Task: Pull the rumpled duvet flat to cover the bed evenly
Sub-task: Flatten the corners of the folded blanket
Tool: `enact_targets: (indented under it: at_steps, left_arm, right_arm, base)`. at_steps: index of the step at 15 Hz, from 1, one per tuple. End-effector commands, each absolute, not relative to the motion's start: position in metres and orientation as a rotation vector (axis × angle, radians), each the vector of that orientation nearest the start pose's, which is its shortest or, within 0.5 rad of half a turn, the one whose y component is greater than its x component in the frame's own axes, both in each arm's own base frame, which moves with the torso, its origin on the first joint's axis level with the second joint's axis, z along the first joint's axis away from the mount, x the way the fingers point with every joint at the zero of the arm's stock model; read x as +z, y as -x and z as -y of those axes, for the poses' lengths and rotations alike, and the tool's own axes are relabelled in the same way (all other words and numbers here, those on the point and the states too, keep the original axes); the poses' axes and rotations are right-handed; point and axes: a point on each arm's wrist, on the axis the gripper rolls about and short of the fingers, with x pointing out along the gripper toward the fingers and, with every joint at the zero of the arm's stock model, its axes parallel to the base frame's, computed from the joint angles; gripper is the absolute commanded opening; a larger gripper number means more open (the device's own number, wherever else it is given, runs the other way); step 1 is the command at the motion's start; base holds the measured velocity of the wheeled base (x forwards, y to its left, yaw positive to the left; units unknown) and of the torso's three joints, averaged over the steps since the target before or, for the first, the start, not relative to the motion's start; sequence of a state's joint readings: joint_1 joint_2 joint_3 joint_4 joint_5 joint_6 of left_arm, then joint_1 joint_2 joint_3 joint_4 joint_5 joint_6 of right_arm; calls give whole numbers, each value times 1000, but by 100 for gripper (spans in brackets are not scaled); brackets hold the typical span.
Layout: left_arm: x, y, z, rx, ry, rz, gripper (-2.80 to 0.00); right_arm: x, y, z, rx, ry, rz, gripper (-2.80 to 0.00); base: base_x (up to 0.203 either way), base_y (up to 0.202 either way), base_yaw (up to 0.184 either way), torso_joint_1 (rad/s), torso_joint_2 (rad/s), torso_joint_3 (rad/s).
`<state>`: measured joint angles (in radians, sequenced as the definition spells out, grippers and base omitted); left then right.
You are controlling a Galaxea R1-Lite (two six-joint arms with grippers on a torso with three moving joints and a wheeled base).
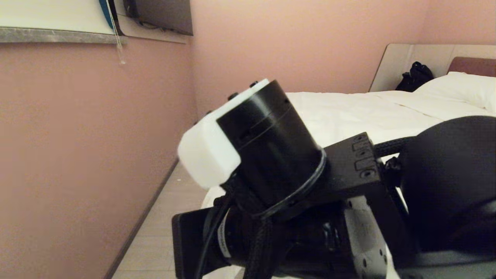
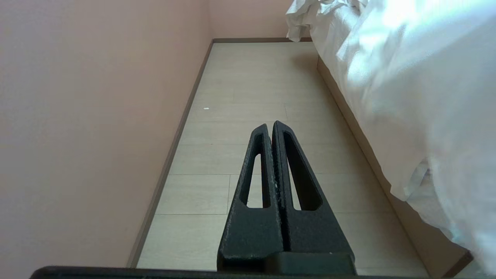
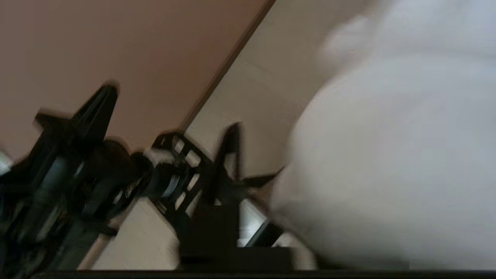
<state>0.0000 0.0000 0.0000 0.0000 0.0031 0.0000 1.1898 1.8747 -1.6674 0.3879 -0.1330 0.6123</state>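
Bedside, wall side: my right arm [image 1: 279, 155] fills the head view, reaching low at the near corner of the low white-sheeted bed with the beige boxy base [image 2: 422, 228]. The right gripper [image 3: 232, 166] is right beside the thick, puffy white duvet [image 1: 348, 112], and I cannot tell from the blurred wrist view whether its claw is wide or narrow. The left gripper [image 2: 270, 126] hangs parked over the pale plank floor [image 2: 248, 89], pinched closed on nothing. The duvet lies across the mattress toward the white pillow [image 1: 461, 91] and drapes over the side. I judge I'm between pulls. Next comes a firm hold on the hem, then a level draw.
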Motion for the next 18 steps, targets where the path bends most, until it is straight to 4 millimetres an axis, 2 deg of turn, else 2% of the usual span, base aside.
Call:
enact_targets:
  at_steps: [1, 6, 9, 14, 18]
  left_arm:
    - [75, 23, 0, 3, 0, 0, -280]
    - [75, 23, 0, 3, 0, 0, -280]
    - [75, 23, 0, 3, 0, 0, -280]
    - [75, 23, 0, 3, 0, 0, -280]
    - [75, 23, 0, 3, 0, 0, -280]
  right_arm:
    - [267, -137, -331, 810, -160, -782, 0]
    - [269, -130, -316, 754, -172, -864, 0]
    - [290, -128, -301, 767, -230, -824, 0]
    - [302, -152, -276, 697, -337, -815, 0]
    - [280, -173, -270, 619, -484, -994, 0]
  base:
    - [0, 0, 0, 0, 0, 0]
    - [0, 0, 0, 0, 0, 0]
    - [0, 0, 0, 0, 0, 0]
    - [0, 0, 0, 0, 0, 0]
    - [0, 0, 0, 0, 0, 0]
